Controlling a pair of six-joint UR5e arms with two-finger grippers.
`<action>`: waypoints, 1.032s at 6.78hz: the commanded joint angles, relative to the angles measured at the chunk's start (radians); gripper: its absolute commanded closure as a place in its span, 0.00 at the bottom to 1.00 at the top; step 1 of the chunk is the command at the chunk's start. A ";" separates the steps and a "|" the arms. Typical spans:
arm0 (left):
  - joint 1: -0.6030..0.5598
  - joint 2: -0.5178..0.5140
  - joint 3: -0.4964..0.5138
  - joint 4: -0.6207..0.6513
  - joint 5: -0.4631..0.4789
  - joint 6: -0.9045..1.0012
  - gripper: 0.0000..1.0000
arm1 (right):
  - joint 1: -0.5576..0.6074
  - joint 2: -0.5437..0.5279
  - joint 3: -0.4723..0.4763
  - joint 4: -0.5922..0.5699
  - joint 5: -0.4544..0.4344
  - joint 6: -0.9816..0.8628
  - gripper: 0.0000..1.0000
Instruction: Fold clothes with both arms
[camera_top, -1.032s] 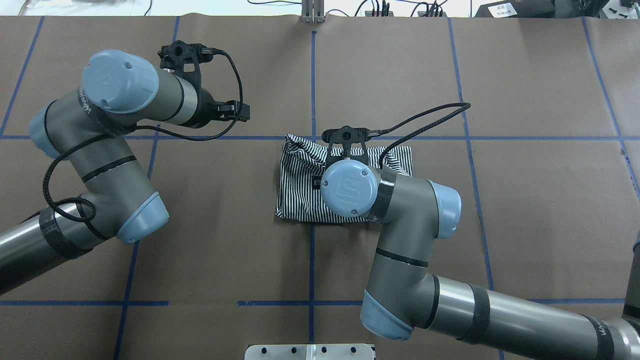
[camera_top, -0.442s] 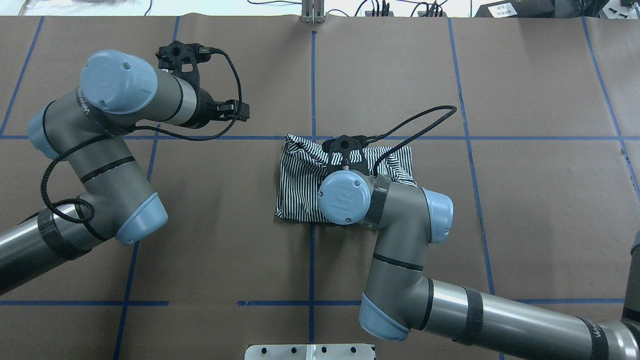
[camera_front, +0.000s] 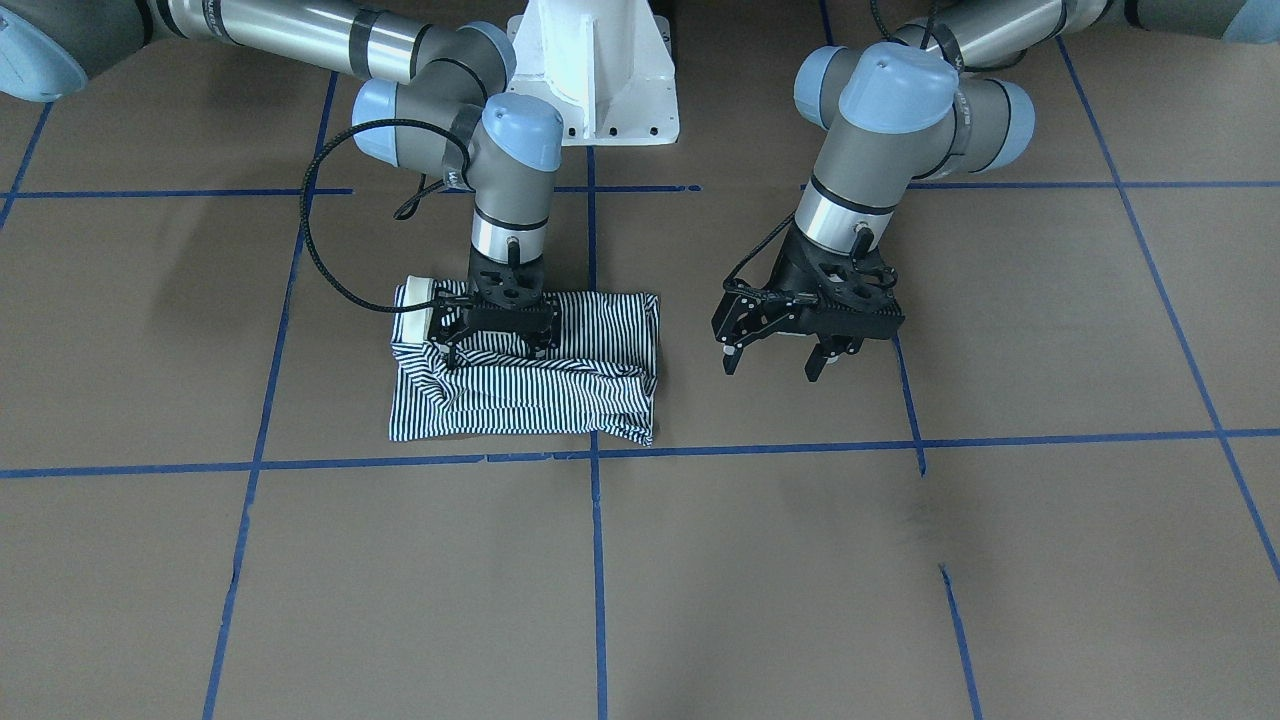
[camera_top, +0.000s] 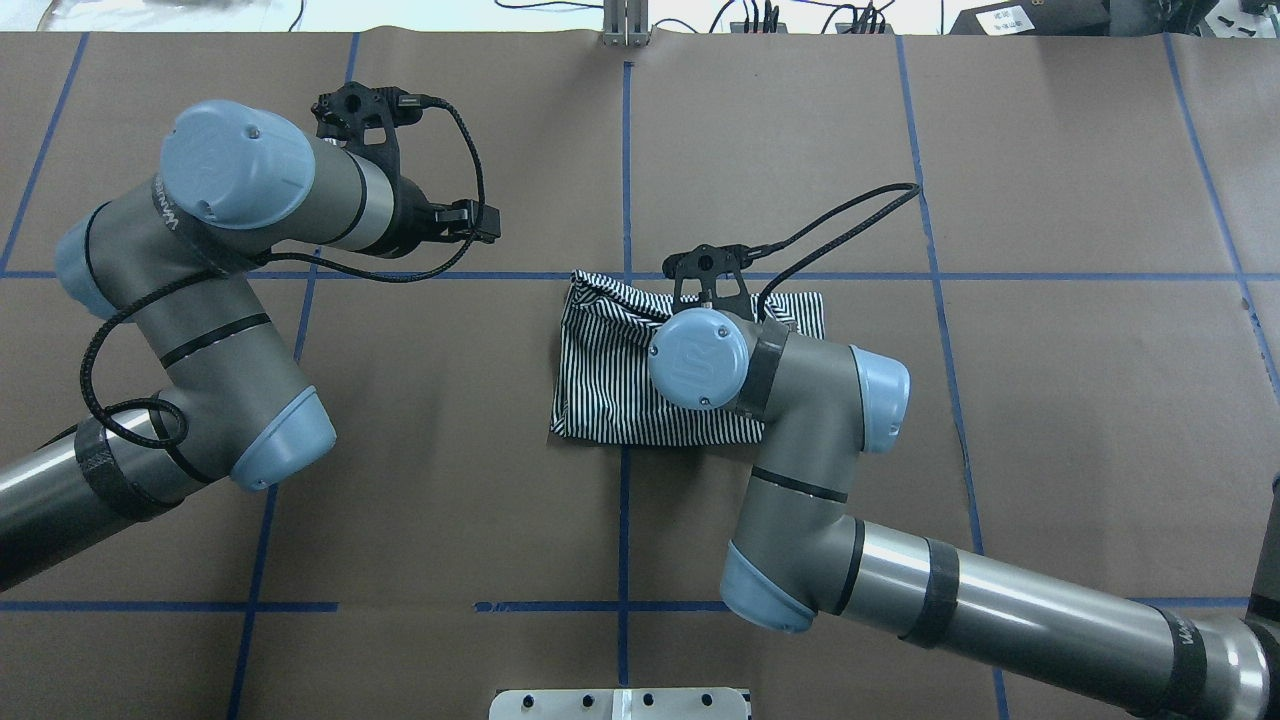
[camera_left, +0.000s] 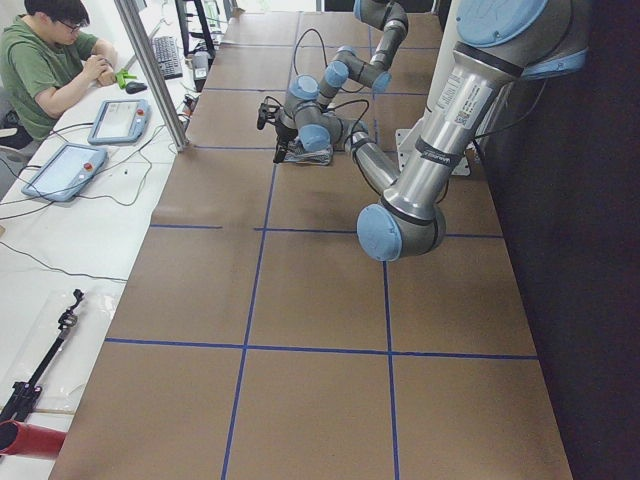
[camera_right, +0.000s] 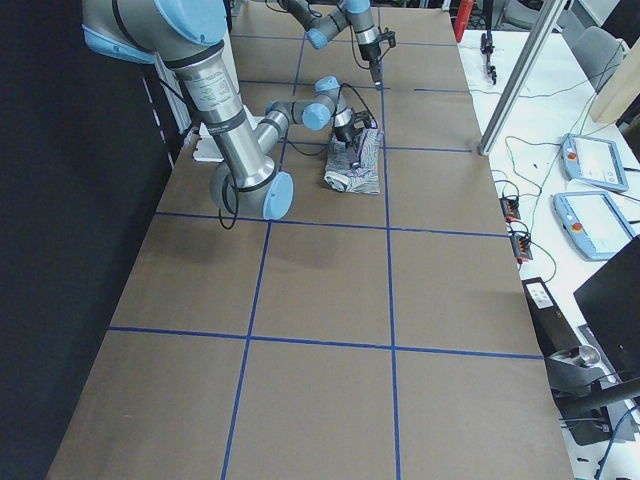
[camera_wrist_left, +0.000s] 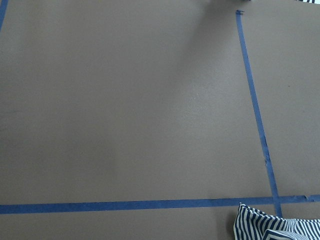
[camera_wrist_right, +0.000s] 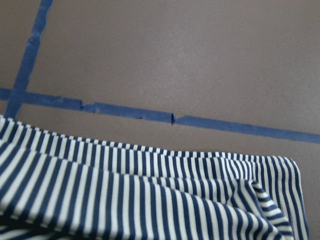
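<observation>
Sitting over polo shirt at tabletop centre, right gripper spread wide; left gripper also wide, clear of it.

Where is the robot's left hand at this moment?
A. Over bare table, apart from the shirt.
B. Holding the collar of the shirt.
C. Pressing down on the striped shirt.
A: the left hand hangs open over the bare table, apart from the striped shirt; only the right hand is at the shirt.
</observation>
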 joint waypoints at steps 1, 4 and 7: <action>0.001 0.000 -0.004 0.000 0.000 0.000 0.00 | 0.096 0.107 -0.165 0.004 0.004 -0.051 0.00; 0.008 0.001 -0.002 0.002 0.000 -0.003 0.00 | 0.225 0.155 -0.269 0.064 0.083 -0.143 0.00; 0.016 -0.012 0.008 0.015 0.000 -0.005 0.00 | 0.294 0.149 -0.197 0.105 0.308 -0.154 0.00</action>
